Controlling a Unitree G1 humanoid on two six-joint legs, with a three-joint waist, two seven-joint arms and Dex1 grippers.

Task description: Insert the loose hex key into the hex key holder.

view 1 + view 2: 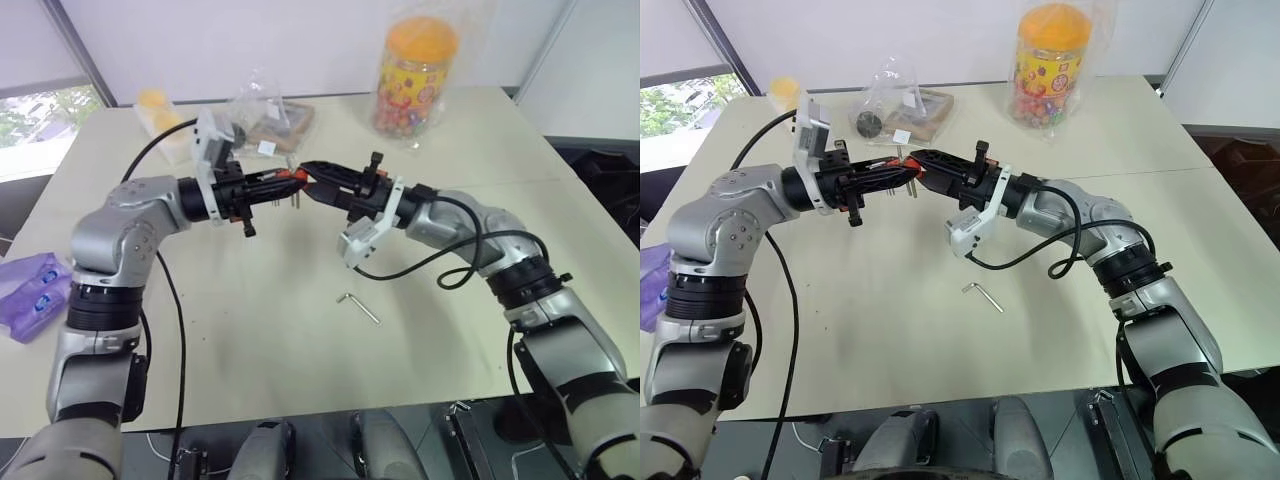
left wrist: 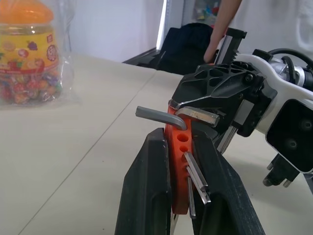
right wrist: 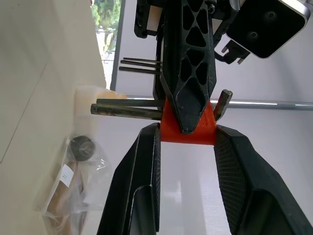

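Evidently mid-handover above the bench (image 1: 300, 340), both end effectors meet at the hex key holder (image 2: 177, 161): left end effector (image 1: 288, 181) closed tight, right end effector (image 1: 308, 184) opening to let go. Loose hex key (image 1: 358, 307) lies nearer, untouched.

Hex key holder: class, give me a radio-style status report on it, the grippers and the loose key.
Left gripper shut on and right gripper releasing hex key holder, held above table. Loose hex key lies on table, ungrasped. Nothing blocking it.
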